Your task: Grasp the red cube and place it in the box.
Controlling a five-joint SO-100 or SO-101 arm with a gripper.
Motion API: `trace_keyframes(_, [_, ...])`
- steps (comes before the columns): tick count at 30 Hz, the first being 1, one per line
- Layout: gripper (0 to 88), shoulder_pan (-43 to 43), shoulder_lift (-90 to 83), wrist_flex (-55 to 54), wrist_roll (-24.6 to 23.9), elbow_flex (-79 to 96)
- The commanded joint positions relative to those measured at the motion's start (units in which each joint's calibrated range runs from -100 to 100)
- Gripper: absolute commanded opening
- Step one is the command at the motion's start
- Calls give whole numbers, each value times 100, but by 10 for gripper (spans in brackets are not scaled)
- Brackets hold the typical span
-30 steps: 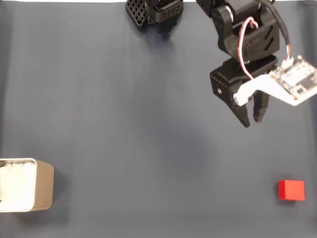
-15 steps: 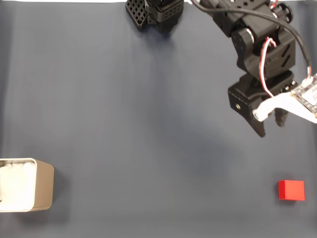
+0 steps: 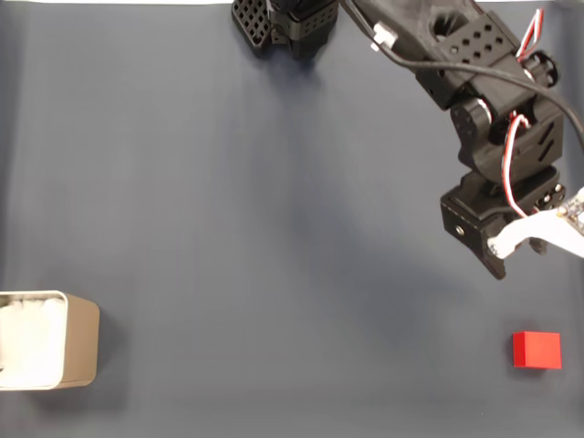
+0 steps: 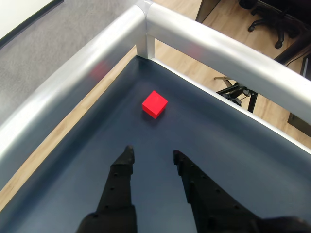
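One red cube (image 4: pixel 155 104) ahead of parted claw (image 4: pixel 152 154).

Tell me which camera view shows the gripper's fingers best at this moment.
The wrist view: the gripper has both black fingers spread open and aimed at the red cube. In the fixed view the gripper is seen from above, partly hidden by the arm and a white bracket.
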Motion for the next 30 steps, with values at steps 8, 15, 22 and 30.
trace_keyframes(8, [279, 24, 418, -590, -122, -504])
trace_keyframes(15, [314, 3, 1016, -746, -176, -987])
trace_keyframes(22, [338, -4, 1553, -918, -230, -1444])
trace_keyframes(30, [364, 17, 2168, -1049, -230, -2037])
